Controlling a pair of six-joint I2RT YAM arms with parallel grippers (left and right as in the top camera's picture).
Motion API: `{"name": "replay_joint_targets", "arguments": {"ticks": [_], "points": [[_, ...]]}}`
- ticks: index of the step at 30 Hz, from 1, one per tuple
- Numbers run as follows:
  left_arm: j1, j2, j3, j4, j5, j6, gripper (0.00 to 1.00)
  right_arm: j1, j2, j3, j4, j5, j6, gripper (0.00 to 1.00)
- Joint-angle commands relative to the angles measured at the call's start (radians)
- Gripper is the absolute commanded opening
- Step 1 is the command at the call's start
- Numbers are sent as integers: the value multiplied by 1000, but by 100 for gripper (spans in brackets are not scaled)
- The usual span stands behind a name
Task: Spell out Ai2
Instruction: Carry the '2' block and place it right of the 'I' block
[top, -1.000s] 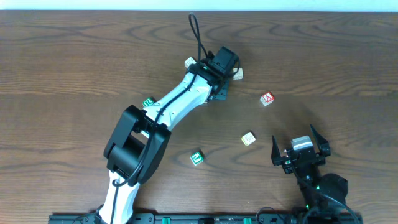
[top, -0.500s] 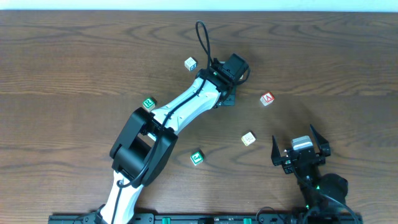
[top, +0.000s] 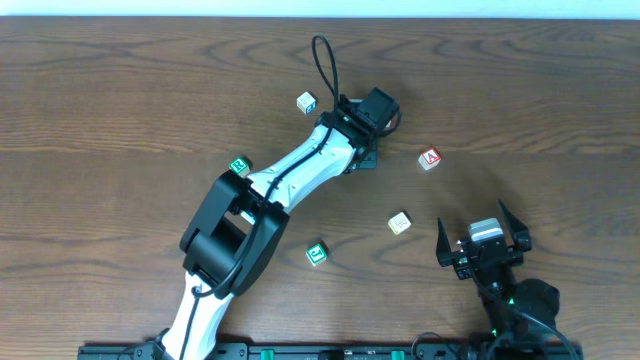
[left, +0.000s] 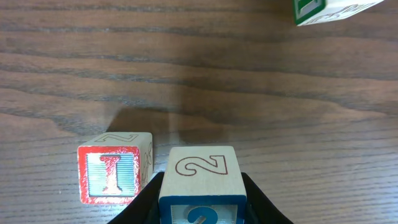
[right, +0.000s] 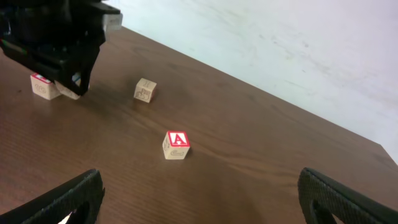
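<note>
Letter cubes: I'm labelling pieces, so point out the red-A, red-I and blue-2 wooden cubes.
Wooden cube with red A (right: 178, 139): right wrist view, top face.
Wooden cube with red I (left: 111, 177): left wrist view, red-framed front face.
Wooden cube with blue 2 (left: 200, 169): left wrist view, top face.

Robotics lab test bench, shown from overhead and from cameras on the arms' wrists. A dark brown wood-grain surface (top: 100, 120) fills the view, with a plain white wall (right: 298, 37) behind it. Two robot arms are mounted along a black rail (top: 300, 352) at the near edge: a white-and-black left arm (top: 290, 170) reaching across the surface, and a black right arm (top: 525, 305) near its base. Small wooden letter cubes lie scattered about, among them a white cube with a red A (top: 430, 159).
</note>
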Motion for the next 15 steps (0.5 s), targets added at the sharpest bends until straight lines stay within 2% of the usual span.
{"name": "replay_joint_targets", "arguments": {"ticks": [1,9,15], "points": [[3,37,21,-2,-25,-11,6,5,-6,-3,-1,2,-8,99],[8,42,21,4,-28,-11,7,5,-6,-3,-1,2,-8,99],[8,42,21,9,-28,-11,22,5,-6,-3,-1,2,-8,99]]}}
